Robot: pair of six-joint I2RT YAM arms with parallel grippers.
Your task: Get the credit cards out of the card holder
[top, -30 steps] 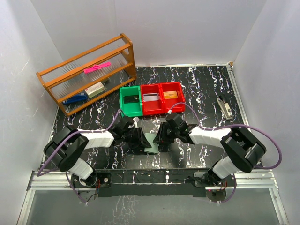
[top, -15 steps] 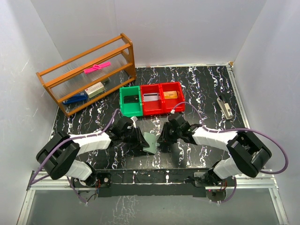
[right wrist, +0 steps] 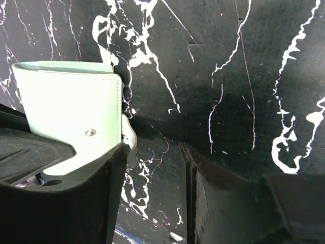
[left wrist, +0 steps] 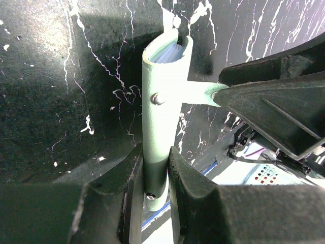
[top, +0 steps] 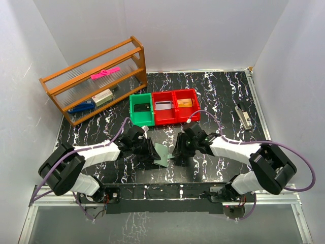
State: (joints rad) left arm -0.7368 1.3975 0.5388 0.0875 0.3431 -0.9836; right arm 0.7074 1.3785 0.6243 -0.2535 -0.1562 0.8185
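The card holder [top: 162, 154], a pale green folded wallet with a snap stud, stands on edge between the two arms. My left gripper [top: 152, 154] is shut on it. In the left wrist view its fingers [left wrist: 156, 160] clamp the near end of the card holder [left wrist: 163, 112]. Thin whitish edges, likely the credit cards [left wrist: 170, 52], show inside its far end. My right gripper [top: 175, 152] is open just right of the wallet. In the right wrist view the gripper [right wrist: 152, 152] has bare table between its jaws. The card holder [right wrist: 71, 109] lies against the outside of its left finger.
A green bin [top: 133, 114] and two red bins [top: 175, 116] stand behind the arms, each holding small items. A wooden shelf rack [top: 96, 81] is at the back left. A small grey and black tool [top: 244, 116] lies at the right.
My right gripper has opened and let go of the card holder's edge. The left gripper has stayed clamped on the wallet, which is now tilted more upright.
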